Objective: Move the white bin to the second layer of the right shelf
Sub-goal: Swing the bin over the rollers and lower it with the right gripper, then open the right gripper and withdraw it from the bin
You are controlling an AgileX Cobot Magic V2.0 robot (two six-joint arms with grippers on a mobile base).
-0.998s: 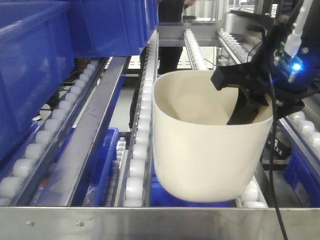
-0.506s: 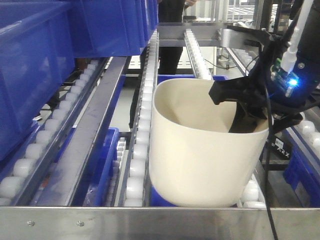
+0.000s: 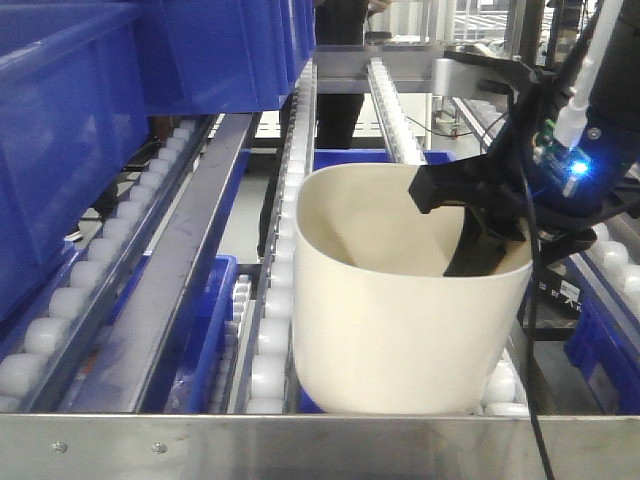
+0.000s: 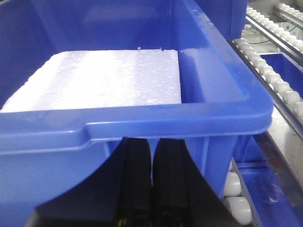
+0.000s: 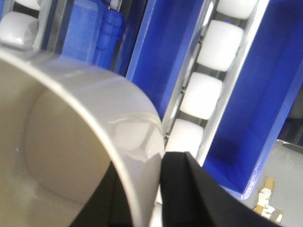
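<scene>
The left gripper (image 4: 151, 175) is parked before a blue crate (image 4: 142, 118), fingers pressed together, idle. The white bin (image 3: 405, 300) is set between the roller rails (image 3: 270, 330), behind the steel lip (image 3: 300, 445), its right wall pinched by the right gripper (image 3: 480, 225) for controlled lowering.

A white bin (image 3: 400, 300) fills the lane between two roller rails (image 3: 280, 270) of the steel flow rack, leaving no side room. The right gripper (image 3: 480, 235), clamped over the bin's right rim, blocks that side. A riveted steel front lip (image 3: 300, 445) crosses the lane's near end. Blue crates (image 3: 110, 90) overhang the left lanes closely from above. The lane behind the bin lies open. The left gripper (image 4: 151, 177), fingers together, sits just beside a blue crate wall (image 4: 142, 127).
</scene>
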